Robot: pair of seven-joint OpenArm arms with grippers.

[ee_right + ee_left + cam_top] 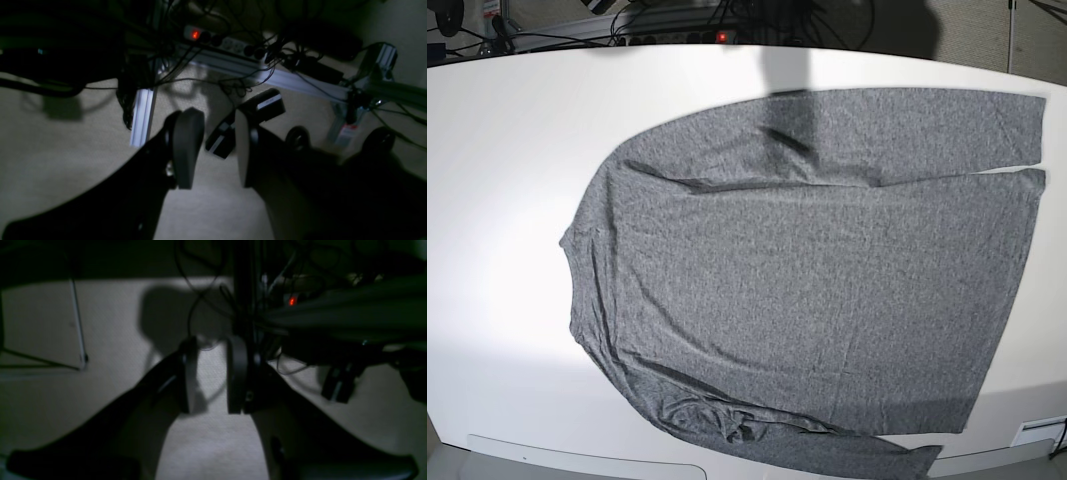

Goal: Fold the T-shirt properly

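The heather-grey T-shirt (807, 270) lies spread flat on the white table (507, 150) in the base view, collar to the left, hem to the right. One long sleeve runs along the far edge and the other is bunched along the near edge. Neither arm shows in the base view. In the left wrist view my left gripper (211, 375) hangs open over pale carpet with nothing between its fingers. My right gripper (215, 150) is likewise open and empty above the floor in the right wrist view. No cloth appears in either wrist view.
A power strip with a red light (196, 34), tangled cables and an aluminium frame rail (283, 78) lie on the floor beyond the right gripper. A thin metal stand (78, 326) stands left of the left gripper. Cables and a dark post (787, 40) sit behind the table.
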